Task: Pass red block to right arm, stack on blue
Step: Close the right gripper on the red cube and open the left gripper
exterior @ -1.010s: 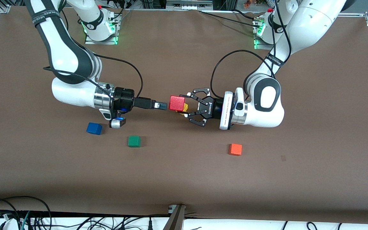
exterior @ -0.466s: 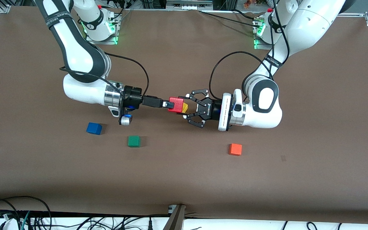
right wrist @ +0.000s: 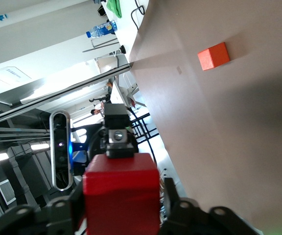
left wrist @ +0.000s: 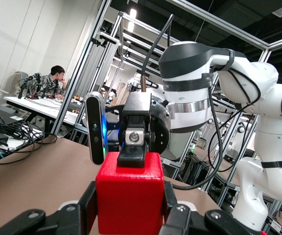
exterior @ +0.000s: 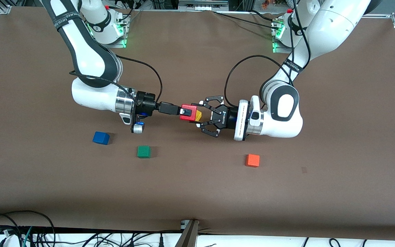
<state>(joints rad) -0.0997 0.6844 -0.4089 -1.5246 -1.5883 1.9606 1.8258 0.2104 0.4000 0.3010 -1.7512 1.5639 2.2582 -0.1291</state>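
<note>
red block point(exterior: 188, 113) held midair over brown table point(exterior: 197, 192), lab room

A brown table point(exterior: 197, 192) fills the room's middle, aluminium framing point(left wrist: 116, 54) rising around it (a desk point(left wrist: 38, 105) nearby).

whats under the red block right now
A yellow block peeks out beneath the red block, which both the left claw and right claw meet in the air. Most of it is covered.
</note>
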